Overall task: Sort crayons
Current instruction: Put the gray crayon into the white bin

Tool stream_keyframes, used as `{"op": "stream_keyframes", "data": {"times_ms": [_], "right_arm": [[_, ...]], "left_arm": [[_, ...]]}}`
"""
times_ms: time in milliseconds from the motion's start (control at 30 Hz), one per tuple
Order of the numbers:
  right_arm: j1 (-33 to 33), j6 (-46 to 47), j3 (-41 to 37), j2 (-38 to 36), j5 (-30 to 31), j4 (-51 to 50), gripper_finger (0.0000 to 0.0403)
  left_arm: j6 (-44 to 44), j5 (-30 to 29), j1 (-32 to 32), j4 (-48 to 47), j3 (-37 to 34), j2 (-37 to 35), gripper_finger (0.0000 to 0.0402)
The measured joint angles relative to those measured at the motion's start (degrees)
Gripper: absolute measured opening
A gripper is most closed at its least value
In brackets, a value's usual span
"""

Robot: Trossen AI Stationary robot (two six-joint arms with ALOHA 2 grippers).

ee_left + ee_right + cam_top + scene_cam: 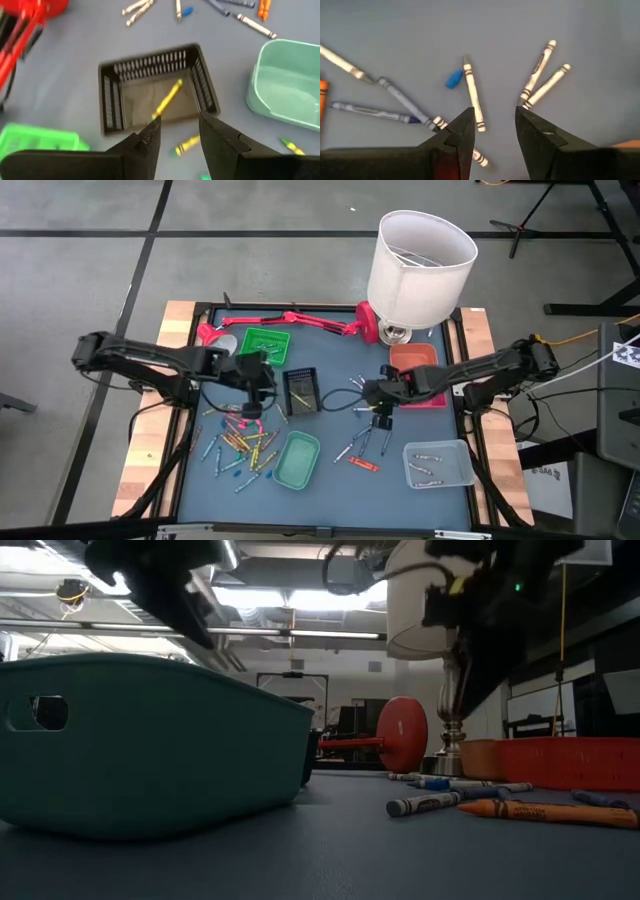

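Crayon, yellow (167, 100) in black tray (111, 95) beyond open left gripper (179, 131) | right gripper (493, 120) open over grey crayons (473, 95)

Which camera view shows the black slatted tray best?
The left wrist view: the black slatted tray fills its centre, a yellow crayon inside. The high view shows it small; the low view shows only a sliver of it, and the right wrist view does not show it.
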Motion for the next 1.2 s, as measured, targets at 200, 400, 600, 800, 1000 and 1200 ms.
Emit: {"op": "stream_keyframes", "data": {"times_ms": [200,400,600,800,1000,1200], "right_arm": [[-2.3,-3.5,-6.2,0.0,-4.4,11.9,0.0140],[-2.1,-4.9,-11.6,0.0,-6.1,20.8,0.0140],[-2.1,-4.7,-16.5,0.0,-6.1,25.5,0.0140],[-2.1,-4.6,-19.4,0.0,-6.1,26.7,0.0140],[-2.1,-4.6,-20.0,0.0,-6.1,26.8,0.0136],[-2.1,-4.6,-20.0,0.0,-6.1,26.8,0.0104]], "left_arm": [[-3.5,0.1,0.0,-5.8,0.0,-3.4,0.0117],[-3.5,0.0,0.0,-6.2,0.0,-3.5,0.0117],[-3.5,0.0,0.0,-6.2,0.0,-3.5,0.0117],[-3.5,0.0,0.0,-6.2,0.0,-3.5,0.0117],[-3.5,0.0,0.0,-6.2,0.0,-3.5,0.0117],[-3.7,0.0,0.0,-6.1,0.0,-3.5,0.0117]]}}
